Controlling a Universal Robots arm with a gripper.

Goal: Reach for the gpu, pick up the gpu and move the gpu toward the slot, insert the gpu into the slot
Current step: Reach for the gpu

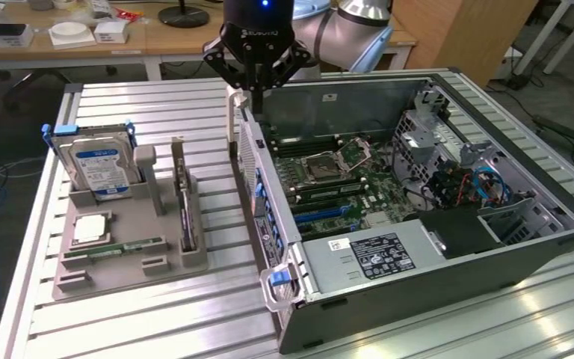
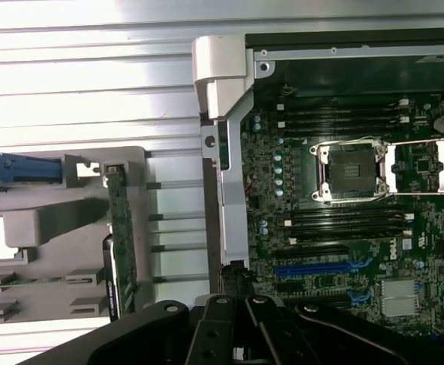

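The gpu (image 1: 185,203) is a thin dark card standing on edge in a grey holder (image 1: 158,224) on the table, at the exterior view's left of the open computer case (image 1: 417,224). In the wrist view the gpu (image 2: 120,243) runs along the holder's (image 2: 47,220) side. My gripper (image 1: 253,93) hangs shut and empty above the case's rear edge, well apart from the gpu. Its black linkages and fingertips (image 2: 236,283) sit over the case wall. The blue slot (image 1: 322,212) lies on the motherboard, seen too in the wrist view (image 2: 321,268).
In the holder stand a blue-labelled hard drive (image 1: 98,161), a processor chip (image 1: 90,228) and a green memory stick (image 1: 117,247). The case's metal wall (image 2: 233,190) and blue latch (image 1: 279,278) lie between holder and motherboard. A desk with clutter (image 1: 78,34) stands behind.
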